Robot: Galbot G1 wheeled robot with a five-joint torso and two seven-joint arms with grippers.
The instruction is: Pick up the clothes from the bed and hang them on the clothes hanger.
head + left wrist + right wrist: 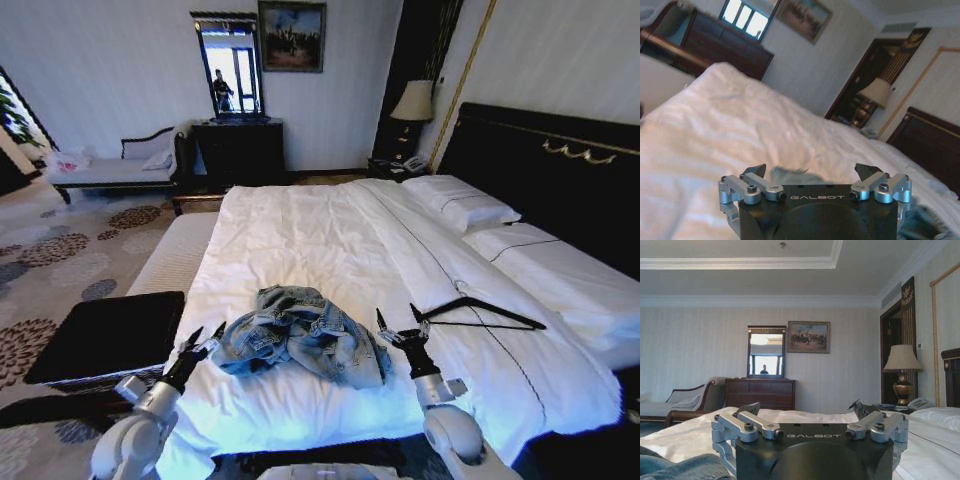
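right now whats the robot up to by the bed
The robot stands at the side of the bed with both arms raised over the sheet. The denim jacket lies crumpled near the side edge, not yet gripped. The left gripper hovers open beside the jacket on the robot's left, and the right gripper is open on the other side. The black clothes hanger lies flat on the sheet to the right, untouched.
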